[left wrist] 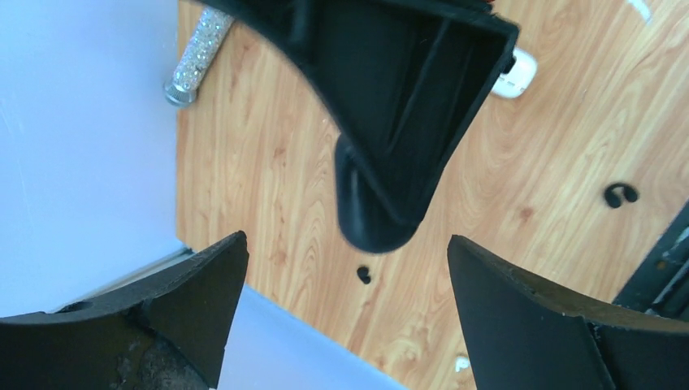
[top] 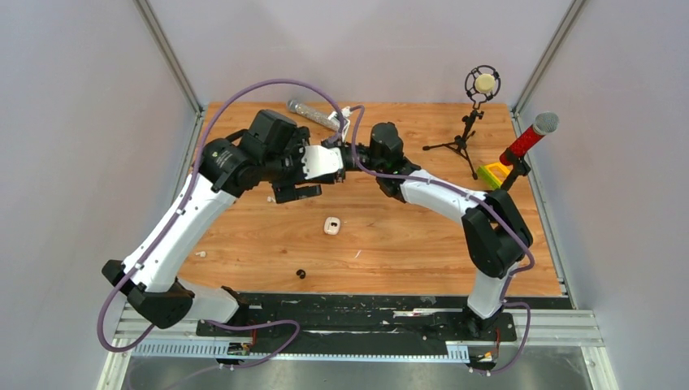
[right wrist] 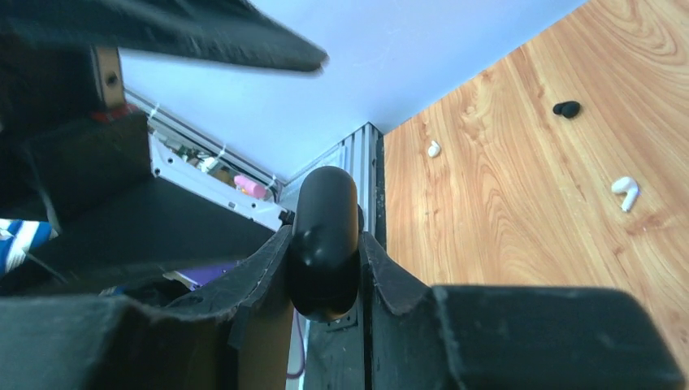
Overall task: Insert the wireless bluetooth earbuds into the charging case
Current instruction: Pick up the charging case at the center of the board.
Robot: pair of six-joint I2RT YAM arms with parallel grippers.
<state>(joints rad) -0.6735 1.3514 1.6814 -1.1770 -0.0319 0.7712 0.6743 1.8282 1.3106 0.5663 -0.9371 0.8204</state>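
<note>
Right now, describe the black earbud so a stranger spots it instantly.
Find the wooden table and its near edge, left of centre. The black earbud lies just beyond that edge. It is dark and roundish; the small piece behind it is white.

My left arm (top: 175, 236) and right arm (top: 443, 199) bend inward, and their tips meet above the far middle of the wooden surface (top: 422, 252). Closer to the bases, a whitish earbud (top: 331, 225) lies on the wood. The black earbud (top: 301, 274) lies nearer still, and both are clear of the arms.
</note>
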